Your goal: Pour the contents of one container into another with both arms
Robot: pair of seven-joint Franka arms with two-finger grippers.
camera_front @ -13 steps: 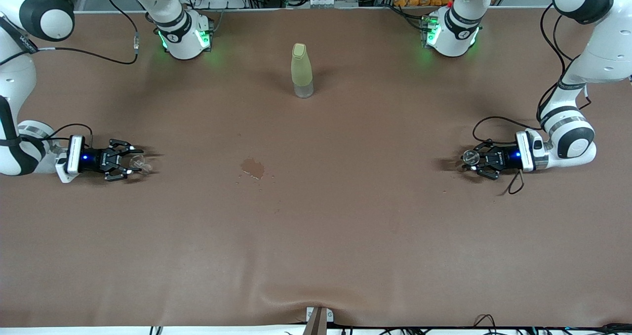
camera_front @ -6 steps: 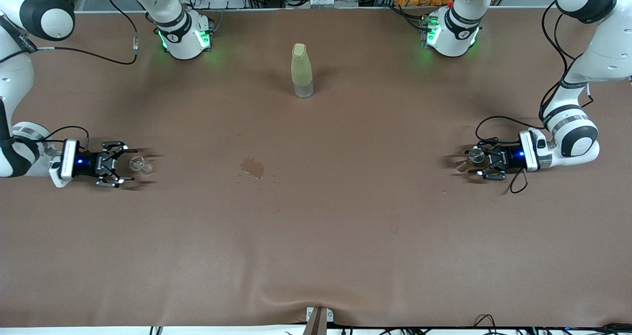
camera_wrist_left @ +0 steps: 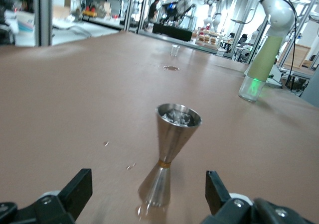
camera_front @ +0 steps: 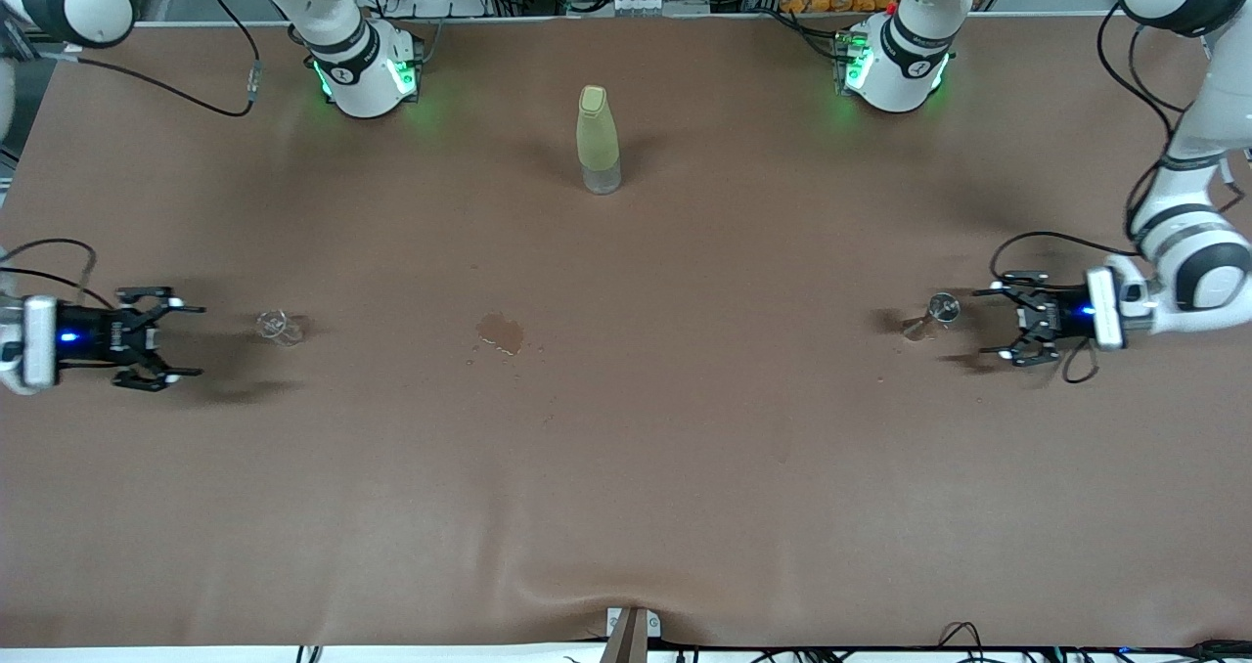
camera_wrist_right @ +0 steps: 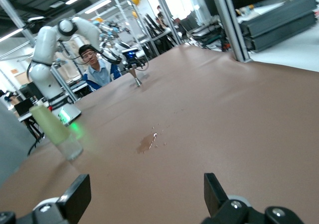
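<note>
A small clear glass (camera_front: 279, 327) stands on the brown table toward the right arm's end. My right gripper (camera_front: 186, 340) is open and apart from it, drawn back toward the table's end; its wrist view shows nothing between the fingers (camera_wrist_right: 77, 196). A metal jigger (camera_front: 934, 313) stands upright toward the left arm's end, with something pale inside its upper cup (camera_wrist_left: 178, 118). My left gripper (camera_front: 986, 323) is open and a short way clear of the jigger, which sits ahead of the spread fingertips (camera_wrist_left: 215, 184).
A yellow-green bottle (camera_front: 598, 140) stands at mid-table near the arms' bases. A small wet spill (camera_front: 501, 332) marks the cloth between the glass and the jigger. Cables (camera_front: 1037, 243) trail beside the left wrist. The table cloth ridges at the front edge (camera_front: 626, 595).
Both grippers have let go and pulled back toward their own table ends. The glass and the jigger stay standing where they were set.
</note>
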